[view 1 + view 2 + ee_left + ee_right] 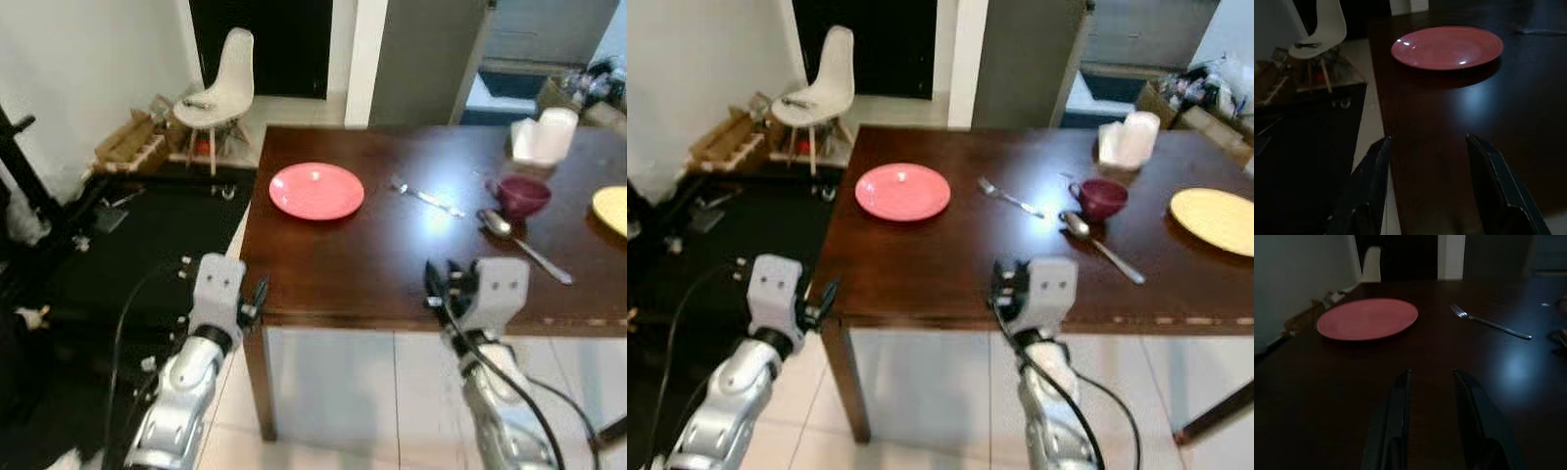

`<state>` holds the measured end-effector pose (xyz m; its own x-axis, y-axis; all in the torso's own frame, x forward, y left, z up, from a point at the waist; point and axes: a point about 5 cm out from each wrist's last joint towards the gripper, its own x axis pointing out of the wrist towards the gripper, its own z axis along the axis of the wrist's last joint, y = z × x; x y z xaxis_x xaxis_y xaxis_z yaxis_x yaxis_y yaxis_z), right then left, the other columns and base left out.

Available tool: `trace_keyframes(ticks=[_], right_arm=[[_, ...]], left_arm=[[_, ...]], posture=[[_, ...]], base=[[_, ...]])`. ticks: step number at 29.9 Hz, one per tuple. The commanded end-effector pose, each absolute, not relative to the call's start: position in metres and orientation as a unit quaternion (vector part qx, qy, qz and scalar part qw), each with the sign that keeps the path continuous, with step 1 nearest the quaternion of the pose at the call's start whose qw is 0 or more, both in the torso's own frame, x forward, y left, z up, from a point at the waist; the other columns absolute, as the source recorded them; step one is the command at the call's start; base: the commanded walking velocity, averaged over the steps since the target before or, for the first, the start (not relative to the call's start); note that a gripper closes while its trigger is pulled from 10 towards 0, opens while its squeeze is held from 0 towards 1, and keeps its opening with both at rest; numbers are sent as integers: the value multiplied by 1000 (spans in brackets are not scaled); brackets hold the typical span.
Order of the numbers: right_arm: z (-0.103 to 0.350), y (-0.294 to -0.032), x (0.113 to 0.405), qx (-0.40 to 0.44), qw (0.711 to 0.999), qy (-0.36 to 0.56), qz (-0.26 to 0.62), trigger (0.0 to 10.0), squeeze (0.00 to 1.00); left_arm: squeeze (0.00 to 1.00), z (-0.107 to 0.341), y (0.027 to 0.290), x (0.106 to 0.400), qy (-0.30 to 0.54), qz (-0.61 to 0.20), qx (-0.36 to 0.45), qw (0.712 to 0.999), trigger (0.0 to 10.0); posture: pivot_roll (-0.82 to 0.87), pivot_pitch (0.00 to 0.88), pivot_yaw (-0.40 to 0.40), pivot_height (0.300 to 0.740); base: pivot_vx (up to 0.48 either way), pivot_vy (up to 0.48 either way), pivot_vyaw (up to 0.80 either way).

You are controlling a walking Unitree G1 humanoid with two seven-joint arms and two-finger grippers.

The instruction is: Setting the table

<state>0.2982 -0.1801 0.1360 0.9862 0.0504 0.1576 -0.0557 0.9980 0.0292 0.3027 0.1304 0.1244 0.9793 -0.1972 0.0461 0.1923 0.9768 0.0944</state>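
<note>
Pink plate (316,190) sits on the dark counter (343,269), fork (427,199) well apart to its right, unpaired. Both grippers, left (1427,183) and right (1431,416), hover released and empty at the near edge, likely poised to reach.

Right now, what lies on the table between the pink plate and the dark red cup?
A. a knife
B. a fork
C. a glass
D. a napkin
B: a silver fork lies on the dark wooden table, with the pink plate on one side and the dark red cup on the other.
</note>
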Motion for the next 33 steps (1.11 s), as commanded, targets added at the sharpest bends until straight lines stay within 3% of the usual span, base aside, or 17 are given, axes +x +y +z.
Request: trace_keyframes(ticks=[1, 18, 28, 33], right_arm=[[133, -184, 296, 21, 997, -70, 20, 10000, 0], [123, -181, 297, 31, 998, -43, 27, 10000, 0], [118, -182, 296, 54, 998, -29, 28, 10000, 0], [109, -183, 295, 116, 993, -1, 28, 10000, 0]], left_arm=[[0, 122, 126, 301, -19, -108, 50, 993, 10000], [0, 120, 122, 296, -15, -122, 68, 990, 10000], [0, 120, 121, 294, -16, -126, 67, 990, 10000], [0, 121, 122, 294, -17, -127, 71, 989, 10000]], posture=[[-102, 0, 106, 740], [-91, 0, 105, 740], [-89, 0, 107, 740], [-87, 0, 110, 740]], base=[[480, 0, 0], [441, 0, 0], [0, 0, 0], [0, 0, 0]])
